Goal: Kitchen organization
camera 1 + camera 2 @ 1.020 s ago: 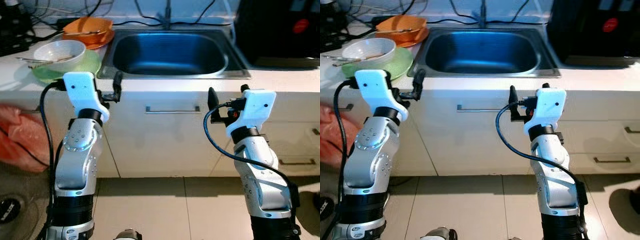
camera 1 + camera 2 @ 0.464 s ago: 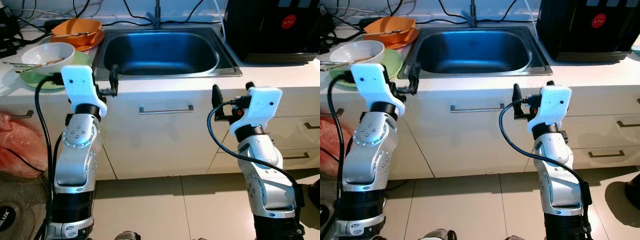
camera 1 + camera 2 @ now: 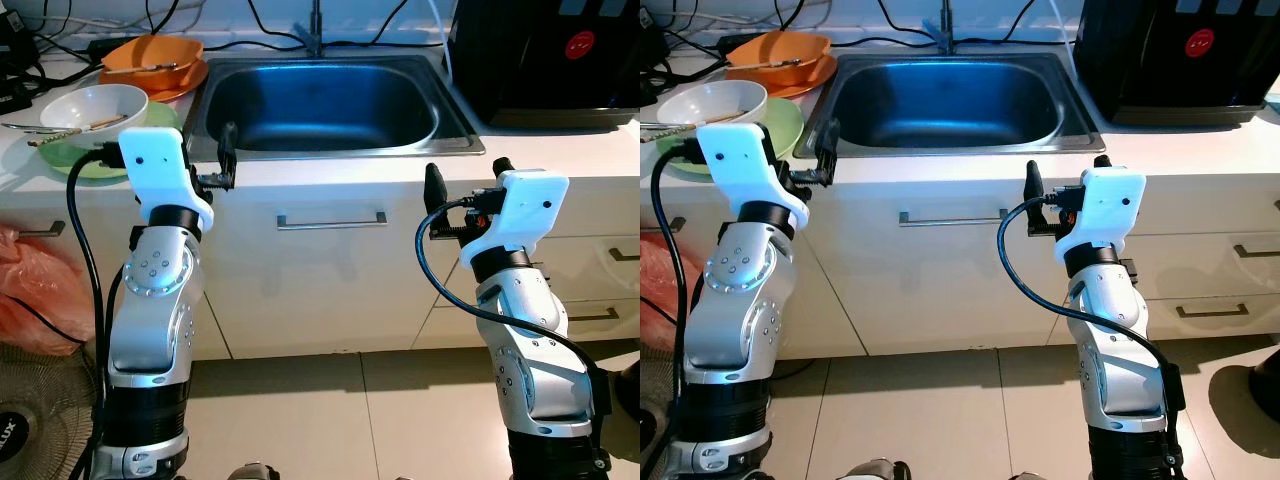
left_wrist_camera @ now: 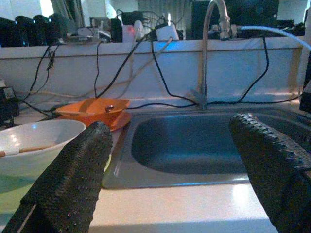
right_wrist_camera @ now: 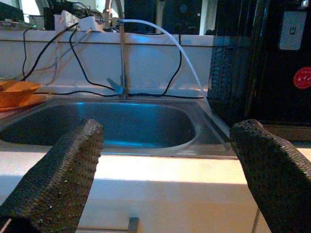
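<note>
While both the left gripper (image 3: 228,160) and right gripper (image 3: 462,198) hover spread and empty before the counter edge, the white bowl (image 3: 93,107) sits at ten o'clock, stacked on a green plate (image 3: 165,123) beside the sink (image 3: 460,125). It looks hard, glazed, likely slippery and breakable — best pinched across its rim, clear of what seem to be chopsticks (image 3: 55,129) lying in it.

Sink (image 3: 330,100) set in table (image 3: 560,150), centre; tap (image 4: 214,48) behind sink at back edge; bowl (image 3: 95,105) on plate (image 3: 160,125) left of sink; second bowl (image 3: 150,55) behind first, near sink's back left corner; cables (image 4: 121,63) along wall behind; appliance (image 3: 545,50) on table right of sink; drawer handle (image 3: 332,217) below sink front; bag (image 3: 35,290) on floor at far left.
</note>
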`<state>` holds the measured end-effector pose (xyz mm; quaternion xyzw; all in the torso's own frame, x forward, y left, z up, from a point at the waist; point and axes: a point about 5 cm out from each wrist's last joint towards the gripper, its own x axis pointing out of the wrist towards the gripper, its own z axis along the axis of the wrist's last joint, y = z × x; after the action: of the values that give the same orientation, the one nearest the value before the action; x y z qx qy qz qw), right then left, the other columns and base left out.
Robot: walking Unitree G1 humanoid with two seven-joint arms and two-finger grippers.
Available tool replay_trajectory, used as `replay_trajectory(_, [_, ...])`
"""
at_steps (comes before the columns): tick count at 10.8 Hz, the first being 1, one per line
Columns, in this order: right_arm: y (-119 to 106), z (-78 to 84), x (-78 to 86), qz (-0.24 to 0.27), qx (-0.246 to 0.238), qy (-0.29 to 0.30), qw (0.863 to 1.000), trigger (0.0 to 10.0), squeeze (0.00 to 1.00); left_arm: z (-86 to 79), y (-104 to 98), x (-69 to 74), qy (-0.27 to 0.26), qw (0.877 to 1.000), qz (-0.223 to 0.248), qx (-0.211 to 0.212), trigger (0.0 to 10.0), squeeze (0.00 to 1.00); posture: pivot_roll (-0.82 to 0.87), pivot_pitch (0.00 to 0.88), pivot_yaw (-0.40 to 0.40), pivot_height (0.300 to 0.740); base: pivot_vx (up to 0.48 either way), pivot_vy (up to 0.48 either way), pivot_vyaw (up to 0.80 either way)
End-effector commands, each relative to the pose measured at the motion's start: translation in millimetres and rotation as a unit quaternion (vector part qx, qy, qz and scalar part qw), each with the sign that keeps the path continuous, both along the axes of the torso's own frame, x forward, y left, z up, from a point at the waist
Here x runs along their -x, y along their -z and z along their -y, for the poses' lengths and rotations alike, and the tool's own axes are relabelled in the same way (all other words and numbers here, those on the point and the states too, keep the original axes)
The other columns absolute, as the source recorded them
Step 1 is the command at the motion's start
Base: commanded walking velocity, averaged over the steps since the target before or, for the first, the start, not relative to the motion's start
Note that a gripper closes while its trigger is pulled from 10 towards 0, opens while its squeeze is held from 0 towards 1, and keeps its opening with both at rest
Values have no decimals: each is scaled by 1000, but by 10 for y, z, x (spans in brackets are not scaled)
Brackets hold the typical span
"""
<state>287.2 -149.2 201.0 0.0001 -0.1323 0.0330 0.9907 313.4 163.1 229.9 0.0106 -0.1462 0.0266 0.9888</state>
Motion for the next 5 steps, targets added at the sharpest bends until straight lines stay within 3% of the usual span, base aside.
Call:
replay_trajectory(1, [-46, 26, 9, 7, -2, 3, 1000, 10000, 0, 13, -171, 15, -3, 1000, 31, 3, 10000, 0, 41, 20, 9, 740, 0, 0, 0])
replay_trajectory(3, [-103, 42, 5, 16, -4, 9, 1000, 10000, 0, 69, -315, 22, 2, 998, 55, 6, 10000, 0, 36, 25, 10, 740, 0, 0, 0])
replay_trajectory(4, [-109, 45, 2, 16, -4, 9, 1000, 10000, 0, 85, -310, 34, 6, 998, 62, -10, 10000, 0, 38, 26, 6, 740, 0, 0, 0])
replay_trajectory(5, [-107, 44, -3, 16, -4, 6, 1000, 10000, 0, 48, -182, 16, -5, 999, 32, 2, 10000, 0, 38, 27, 5, 740, 0, 0, 0])
